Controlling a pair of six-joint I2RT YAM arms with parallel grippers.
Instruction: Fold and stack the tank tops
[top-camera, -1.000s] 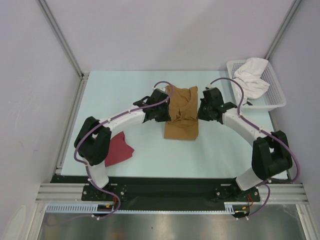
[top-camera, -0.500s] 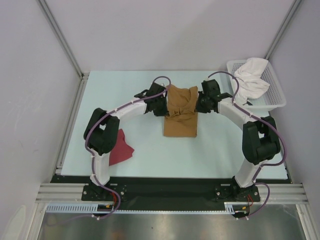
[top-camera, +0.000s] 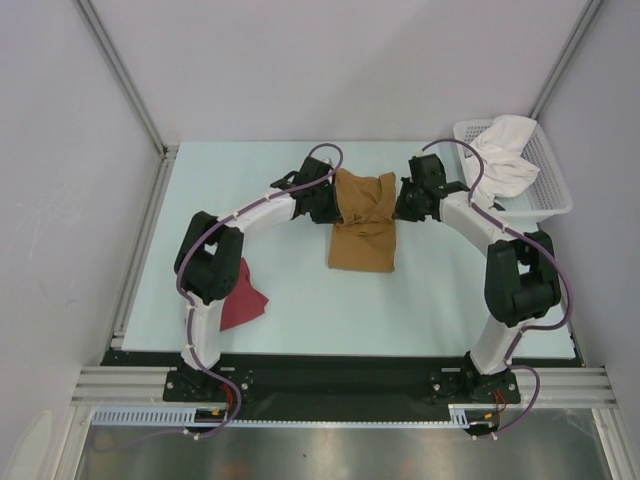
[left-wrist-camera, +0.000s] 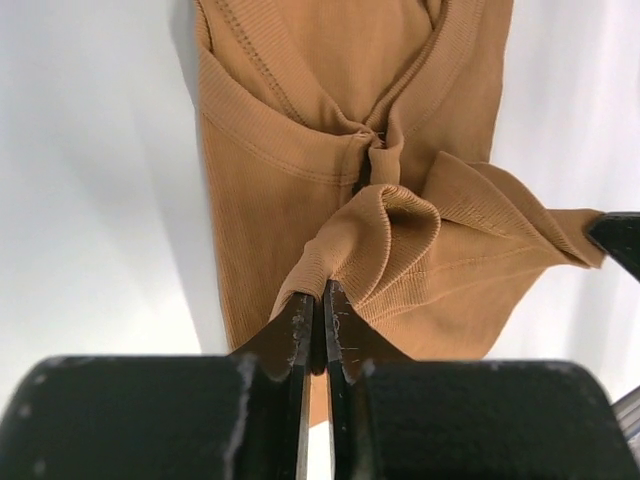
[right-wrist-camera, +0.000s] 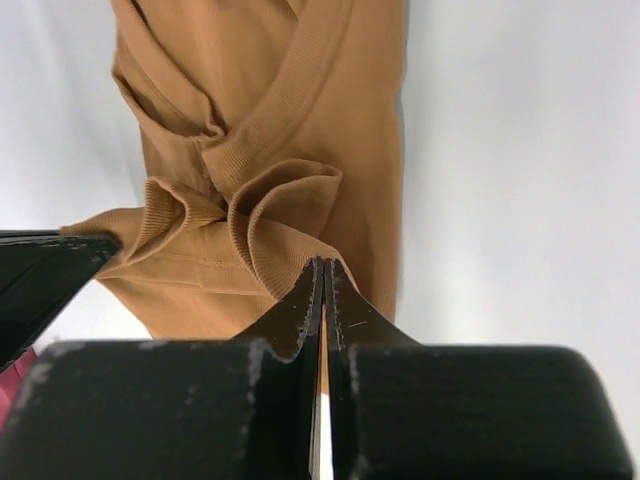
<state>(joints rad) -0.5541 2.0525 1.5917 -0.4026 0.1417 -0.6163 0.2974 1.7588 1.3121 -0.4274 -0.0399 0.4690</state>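
Top external: tan top (top-camera: 365, 242) at centre of table (top-camera: 225, 190). Left gripper (left-wrist-camera: 318, 300), right gripper (right-wrist-camera: 322, 272) both pinched tight on its ribbed edge folds. Cloth soft, light, limp; best held at hemmed edges.

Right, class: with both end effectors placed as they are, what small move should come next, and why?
Probably lower the fold and let go. The left end effector and right end effector each pinch a raised ridge of the tan tank top, opposite each other, over cloth lying flat.
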